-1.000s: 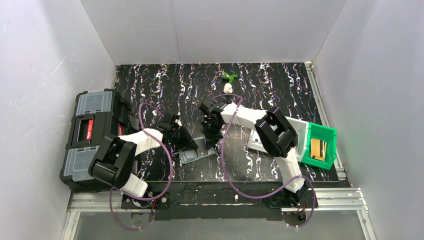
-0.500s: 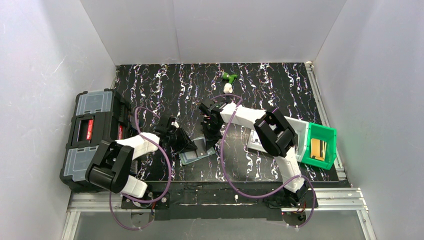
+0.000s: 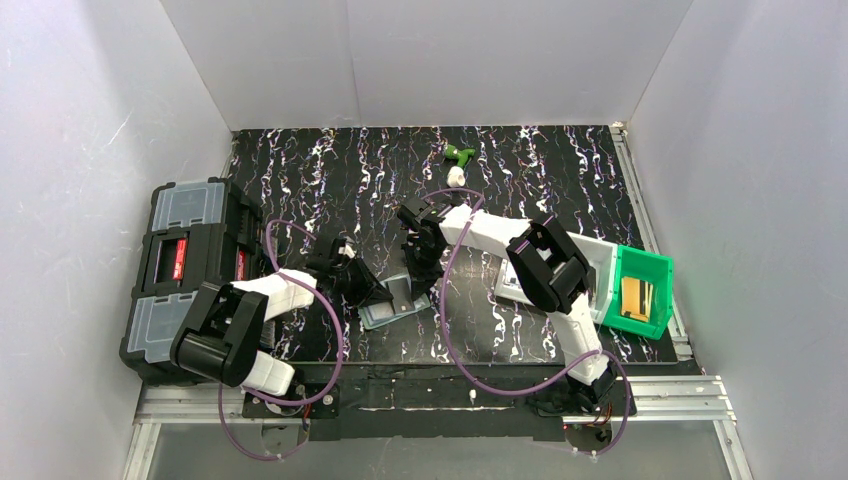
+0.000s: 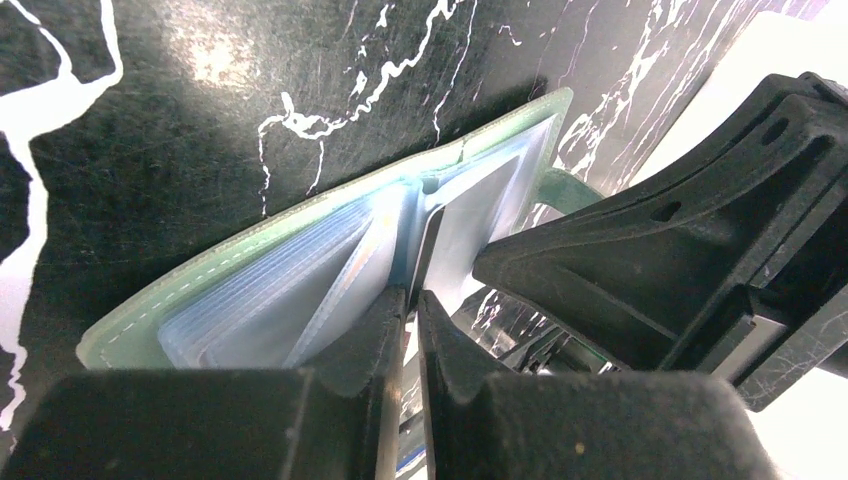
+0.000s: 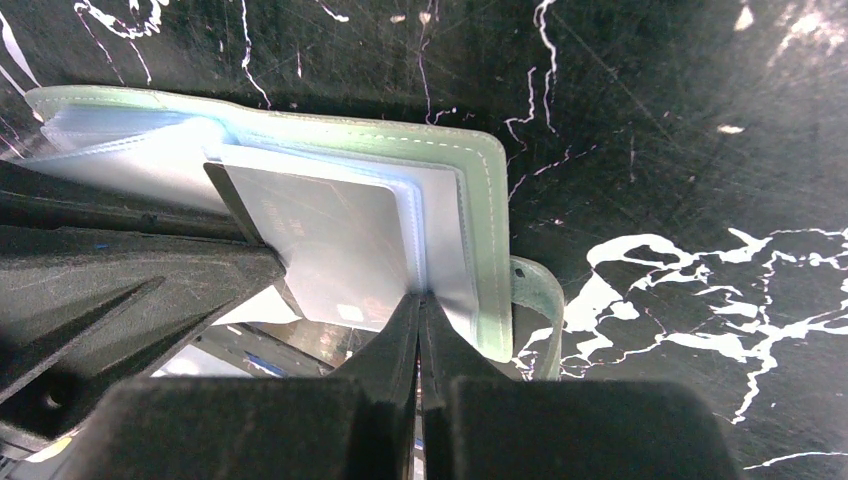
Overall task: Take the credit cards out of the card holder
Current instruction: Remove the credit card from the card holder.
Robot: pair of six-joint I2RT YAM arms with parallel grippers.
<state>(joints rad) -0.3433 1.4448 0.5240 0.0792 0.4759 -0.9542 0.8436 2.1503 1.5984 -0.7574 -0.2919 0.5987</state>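
The grey-green card holder point(image 3: 398, 303) lies open on the black marbled table, its clear sleeves fanned out point(image 4: 270, 290). My left gripper point(image 4: 412, 300) is shut on the edge of a pale grey credit card point(image 5: 320, 250), which sticks partly out of a sleeve. My right gripper point(image 5: 420, 305) is shut on a sleeve edge of the holder point(image 5: 480, 200), next to its snap tab point(image 5: 540, 300). In the top view the left gripper point(image 3: 368, 288) and the right gripper point(image 3: 422, 275) meet over the holder. Other cards are hidden.
A big black toolbox point(image 3: 185, 270) stands at the left edge. A white tray point(image 3: 603, 262) and a green bin point(image 3: 640, 290) sit at the right. A small green and white object point(image 3: 458, 160) lies at the back.
My left gripper has closed on the card. The right arm and the holder have hardly moved.
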